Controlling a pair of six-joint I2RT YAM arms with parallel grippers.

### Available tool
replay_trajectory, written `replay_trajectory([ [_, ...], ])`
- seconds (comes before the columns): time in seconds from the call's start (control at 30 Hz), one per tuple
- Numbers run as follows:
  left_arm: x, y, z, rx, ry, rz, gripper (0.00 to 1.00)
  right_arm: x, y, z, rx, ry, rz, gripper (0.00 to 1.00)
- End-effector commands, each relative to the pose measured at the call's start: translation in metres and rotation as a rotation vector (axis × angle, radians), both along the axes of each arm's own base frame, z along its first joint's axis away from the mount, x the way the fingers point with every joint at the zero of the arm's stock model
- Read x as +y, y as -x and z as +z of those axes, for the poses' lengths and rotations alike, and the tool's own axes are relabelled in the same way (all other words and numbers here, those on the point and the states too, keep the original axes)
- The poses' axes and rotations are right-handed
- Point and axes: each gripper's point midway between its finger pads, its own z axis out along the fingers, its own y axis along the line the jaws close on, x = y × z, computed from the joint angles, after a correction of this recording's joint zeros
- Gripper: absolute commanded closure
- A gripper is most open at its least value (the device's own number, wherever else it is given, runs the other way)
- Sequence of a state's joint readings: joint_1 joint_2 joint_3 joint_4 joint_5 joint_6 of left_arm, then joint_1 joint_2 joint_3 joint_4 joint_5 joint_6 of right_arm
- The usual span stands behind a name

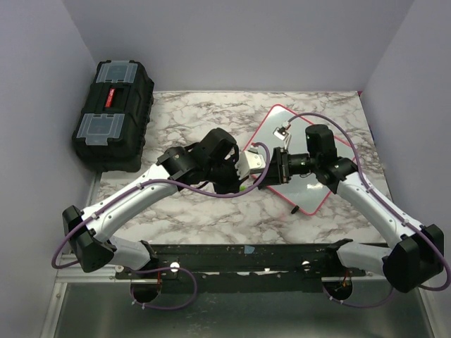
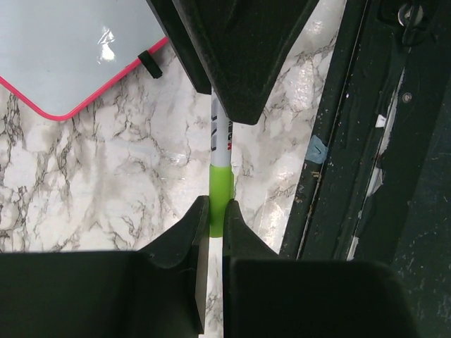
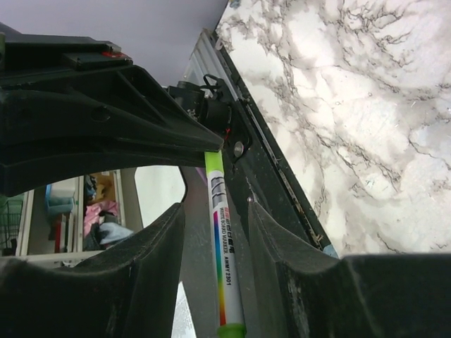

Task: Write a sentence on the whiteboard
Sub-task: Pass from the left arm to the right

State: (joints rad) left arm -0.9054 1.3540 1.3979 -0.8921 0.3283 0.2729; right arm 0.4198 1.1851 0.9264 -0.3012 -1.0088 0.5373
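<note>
**Holding one marker between two grippers, beside the whiteboard**

Much of the whiteboard lies under the right arm. Only its far corner, its right edge and its near corner show, and those parts are plain white inside the pink frame. It lies flat on the marble table, right of centre, turned cornerwise. A small black piece sits at its near edge, too small to name. From above, the marker is almost wholly covered by the two wrists.

The left arm rises from its base at the near left and slants up to the table's middle, its wrist bunched there. The left gripper is clamped on the marker's green cap, a finger pressed to each side. The right arm climbs from the near right, bends over the board and points left. The right gripper has its jaws astride the white barrel, with a gap showing on either side.

The marker's long axis runs left to right, parallel to the dark rail at the near edge, cap end toward the left gripper. A black toolbox stands at the far left.
</note>
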Motion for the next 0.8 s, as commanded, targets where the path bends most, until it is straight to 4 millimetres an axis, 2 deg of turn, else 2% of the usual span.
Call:
replay_trajectory([
  [0.0,0.0,-0.001,0.004,-0.027,0.005,-0.003,1.0,0.005,0.0,0.002,-0.015,0.01,0.01,0.57],
  [0.77,-0.002,-0.002,-0.002,-0.017,-0.002,-0.004,1.0,0.021,-0.001,-0.006,-0.007,0.015,0.023,0.66],
])
